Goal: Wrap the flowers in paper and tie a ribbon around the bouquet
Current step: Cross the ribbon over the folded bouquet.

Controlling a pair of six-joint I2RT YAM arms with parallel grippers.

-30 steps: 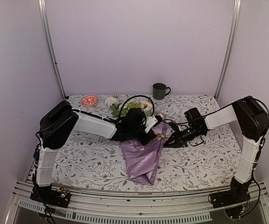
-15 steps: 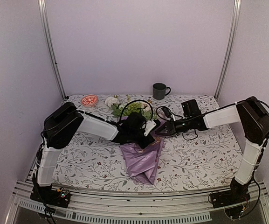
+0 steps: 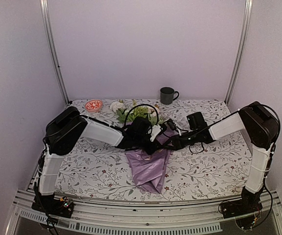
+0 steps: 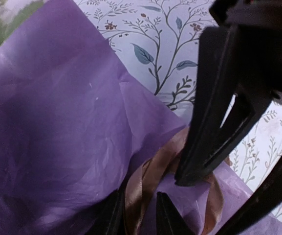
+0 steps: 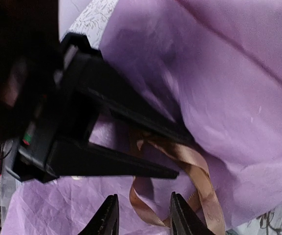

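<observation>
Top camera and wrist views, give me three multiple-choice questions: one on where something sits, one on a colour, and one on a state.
1. Where does the mug stand on the table?
A. at the far edge
B. at the near edge
C. in the middle

2. What colour is the ribbon?
A. red
B. beige-tan
C. blue

3. How do the fingers of the right claw stand?
A. pressed together
B. out of sight
C. apart

Answers:
1. A, since the top view shows the mug close to the back wall.
2. B, since the ribbon shows tan against the lilac paper in both wrist views.
3. C, since the right wrist view shows a clear gap between its two tips.
</observation>
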